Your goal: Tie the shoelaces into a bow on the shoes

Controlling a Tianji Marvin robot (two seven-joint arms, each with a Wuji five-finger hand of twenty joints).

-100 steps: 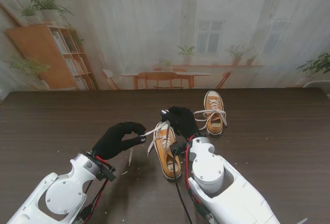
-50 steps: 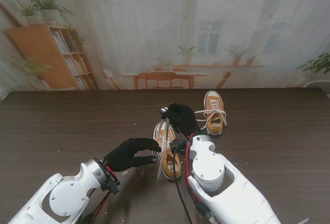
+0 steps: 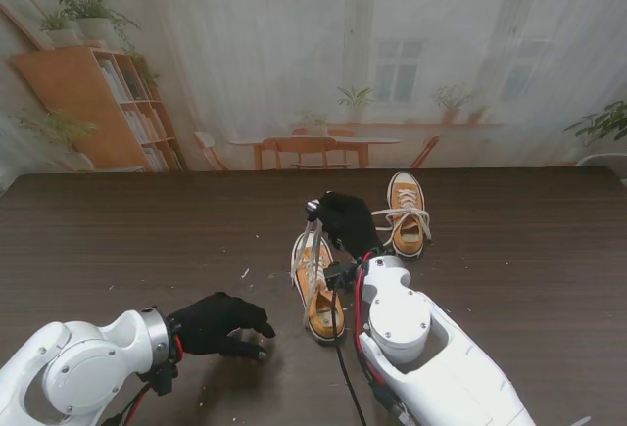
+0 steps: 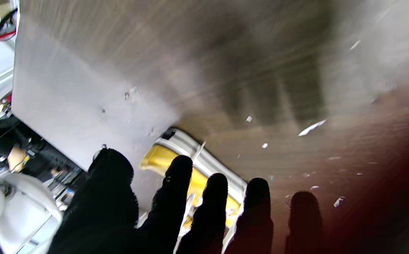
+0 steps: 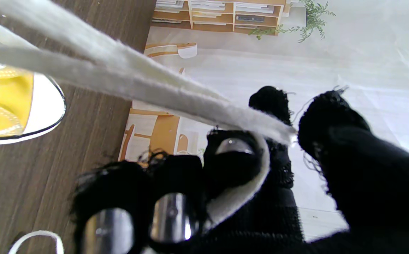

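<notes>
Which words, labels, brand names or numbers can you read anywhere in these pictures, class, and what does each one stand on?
None can be read.
The near shoe and far shoe show no readable brand.
A small dark patch on the near shoe's heel in the left wrist view is too blurred to read.
The backdrop's bookshelf spines are too small.

on the dark wooden table (image 3: 509, 250), the yellow canvas sneaker with loose white laces (image 3: 315, 284) lies near me at centre. the second yellow sneaker (image 3: 406, 213) sits farther off, to its right. my black-gloved left hand (image 3: 217, 324) is in the air left of the near shoe, my black-gloved right hand (image 3: 345, 222) just behind it.
</notes>
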